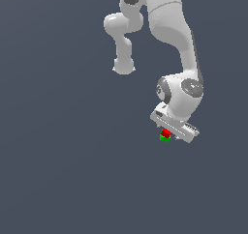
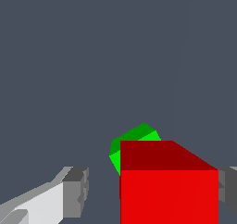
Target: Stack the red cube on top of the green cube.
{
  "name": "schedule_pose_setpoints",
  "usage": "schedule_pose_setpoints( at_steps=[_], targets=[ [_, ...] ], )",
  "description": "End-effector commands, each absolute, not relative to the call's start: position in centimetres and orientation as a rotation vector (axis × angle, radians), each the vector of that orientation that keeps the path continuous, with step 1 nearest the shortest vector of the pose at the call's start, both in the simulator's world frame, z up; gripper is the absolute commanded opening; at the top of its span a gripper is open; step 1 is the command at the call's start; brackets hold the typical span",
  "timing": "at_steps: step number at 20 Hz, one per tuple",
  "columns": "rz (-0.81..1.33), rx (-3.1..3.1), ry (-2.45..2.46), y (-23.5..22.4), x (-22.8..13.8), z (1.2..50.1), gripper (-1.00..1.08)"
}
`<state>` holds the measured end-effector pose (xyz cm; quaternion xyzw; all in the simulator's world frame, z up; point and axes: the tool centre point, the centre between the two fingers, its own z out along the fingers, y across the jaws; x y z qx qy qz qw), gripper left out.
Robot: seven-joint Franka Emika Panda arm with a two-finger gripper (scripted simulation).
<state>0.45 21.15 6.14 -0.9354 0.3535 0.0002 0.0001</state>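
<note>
Red cube (image 2: 169, 190) fills the near wrist view, one finger (image 2: 74, 193) standing clear of its side, so the gripper (image 1: 170, 133) looks spread, not pinching it. Beneath, partly hidden, sits the green cube (image 2: 134, 137). Seen from outside, red rests directly above green. Stacking looks about done; only withdrawal seems left.

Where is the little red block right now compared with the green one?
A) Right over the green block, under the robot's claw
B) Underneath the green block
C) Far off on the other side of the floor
A: the exterior view shows the red block directly above the green block, beneath the claw.
</note>
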Motion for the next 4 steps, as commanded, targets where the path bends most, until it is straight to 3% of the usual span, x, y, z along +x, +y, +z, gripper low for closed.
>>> schedule_pose_setpoints(
  at_steps=[1, 4],
  targets=[
    [0.000, -2.938, 1.111, 21.15, 0.47, 6.14, 1.00],
    [0.000, -2.938, 1.111, 21.15, 0.47, 6.14, 1.00]
  ],
)
